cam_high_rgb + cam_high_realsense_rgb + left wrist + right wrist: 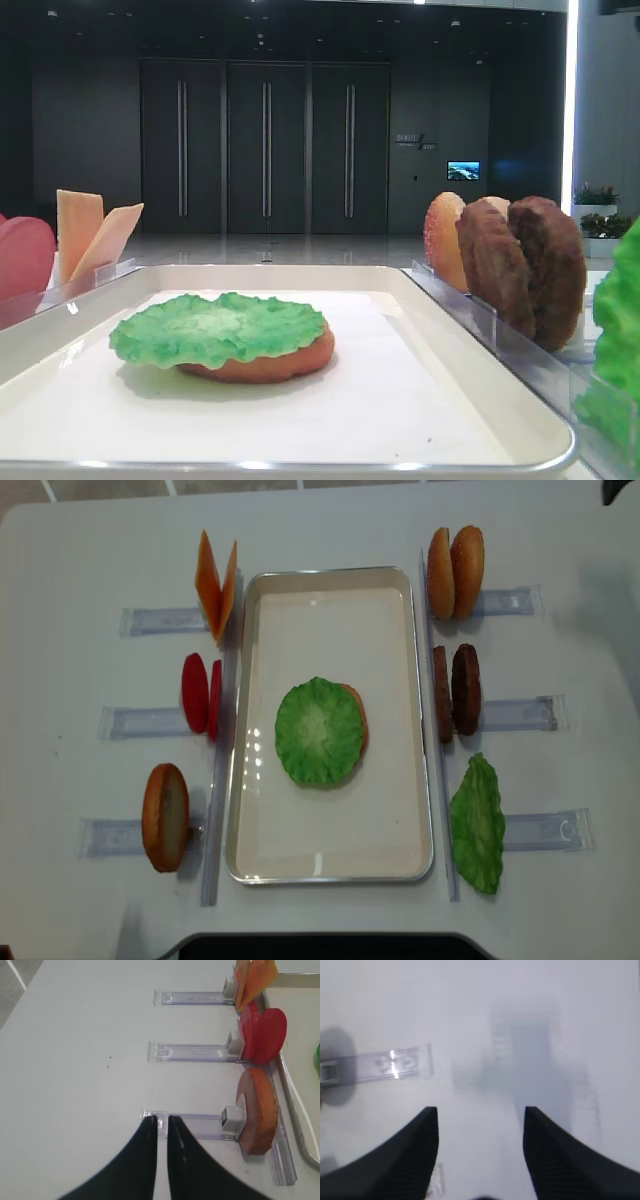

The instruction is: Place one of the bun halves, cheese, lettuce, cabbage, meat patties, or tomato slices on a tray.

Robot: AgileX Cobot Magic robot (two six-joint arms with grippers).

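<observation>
The off-white tray [330, 872] lies mid-table. On it a green lettuce leaf [316, 730] covers a bun half [359, 716]. Another bun half [259, 1110] stands on edge in the nearest left holder, just right of my left gripper [162, 1119], whose jaws are shut on nothing above that holder's outer end. Tomato slices [262, 1035] and cheese [255, 977] stand in the holders beyond. My right gripper [481, 1110] is open over bare white table, in a blurred view. The tip of my right gripper shows in the overhead view.
Right of the tray stand two bun halves [455, 572], two meat patties [455, 690] and a second lettuce leaf [478, 825], each in a clear holder. A clear holder [395, 1065] lies left of the right gripper. A dark base [320, 948] sits at the front edge.
</observation>
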